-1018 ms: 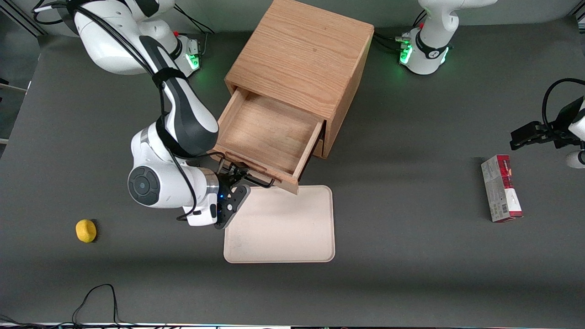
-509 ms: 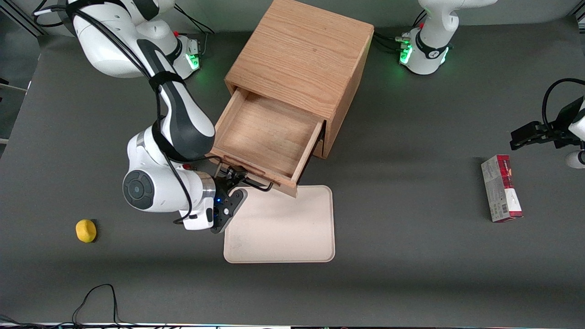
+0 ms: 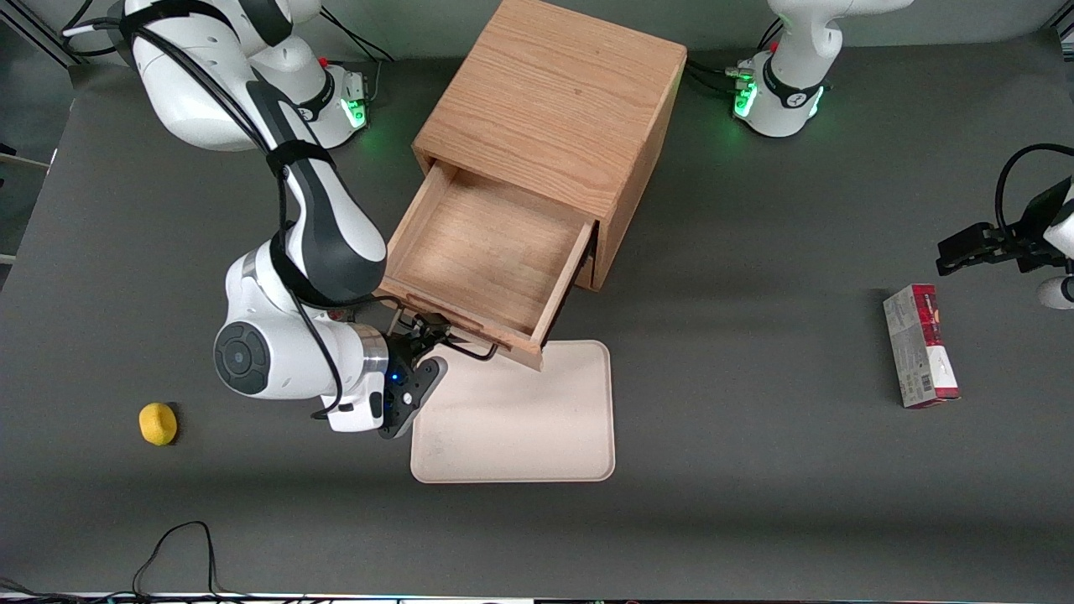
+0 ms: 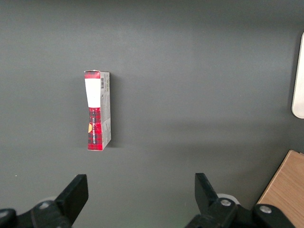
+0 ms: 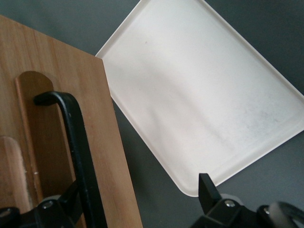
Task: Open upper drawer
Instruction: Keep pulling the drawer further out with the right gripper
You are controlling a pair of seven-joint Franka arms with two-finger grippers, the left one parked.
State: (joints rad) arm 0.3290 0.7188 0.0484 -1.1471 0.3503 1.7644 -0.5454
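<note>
The upper drawer (image 3: 482,252) of the wooden cabinet (image 3: 554,101) stands pulled well out, and its inside is bare. Its thin black wire handle (image 3: 457,340) is on the drawer front, which faces the front camera. My right gripper (image 3: 417,340) is at that handle, high above the tray's edge. In the right wrist view the handle bar (image 5: 76,137) runs along the oak drawer front (image 5: 42,95), close against one finger (image 5: 66,202). The other finger (image 5: 206,187) stands far off it, so the gripper (image 5: 137,192) is open around the bar. The lower drawer is hidden under the upper one.
A cream tray (image 3: 520,419) lies flat in front of the drawer, partly under its front edge; it also shows in the right wrist view (image 5: 199,95). A yellow lump (image 3: 157,423) lies toward the working arm's end. A red box (image 3: 920,346) lies toward the parked arm's end.
My right arm has drawn back toward the front camera and its own end of the table. The drawer has slid a little farther out with it, its front corner now over the tray.
</note>
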